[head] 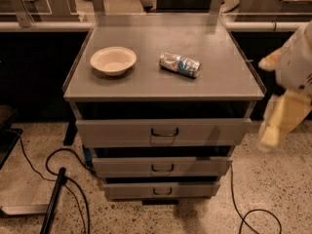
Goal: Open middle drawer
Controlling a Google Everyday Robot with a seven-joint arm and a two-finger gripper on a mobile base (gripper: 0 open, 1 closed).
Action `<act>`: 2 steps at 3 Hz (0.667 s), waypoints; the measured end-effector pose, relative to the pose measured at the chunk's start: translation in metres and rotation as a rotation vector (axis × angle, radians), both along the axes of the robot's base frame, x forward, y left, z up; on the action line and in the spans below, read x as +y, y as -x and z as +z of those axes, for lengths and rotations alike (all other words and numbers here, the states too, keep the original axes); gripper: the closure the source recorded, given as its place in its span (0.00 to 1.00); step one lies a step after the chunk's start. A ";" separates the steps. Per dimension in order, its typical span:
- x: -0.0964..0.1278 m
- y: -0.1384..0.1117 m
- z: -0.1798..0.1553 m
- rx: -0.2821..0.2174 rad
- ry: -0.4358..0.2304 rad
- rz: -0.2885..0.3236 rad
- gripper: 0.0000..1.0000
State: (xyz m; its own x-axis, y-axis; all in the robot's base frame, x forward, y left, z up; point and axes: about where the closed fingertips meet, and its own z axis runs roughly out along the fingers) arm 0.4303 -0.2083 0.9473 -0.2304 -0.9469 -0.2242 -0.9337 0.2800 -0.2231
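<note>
The middle drawer [162, 166] is a wide, shallow grey metal front with a small dark loop handle [163, 168] at its centre. It sits between the taller top drawer [163, 132] and the lowest drawer [162, 190], and its front stands shut or nearly so. My gripper [271, 133] hangs at the right edge of the view, pale yellow and pointing down. It is well to the right of the drawers, higher than the top drawer, and touches nothing.
A white bowl [113, 60] and a crushed can [180, 64] lie on the grey cabinet top [146, 82]. Black cables [58, 165] and a dark pole [53, 204] lie on the speckled floor at the left. Another cable [253, 213] lies at the right.
</note>
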 end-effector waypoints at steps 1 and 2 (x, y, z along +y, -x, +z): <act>0.015 0.018 -0.077 0.088 -0.036 -0.017 0.00; 0.015 0.017 -0.076 0.086 -0.037 -0.017 0.00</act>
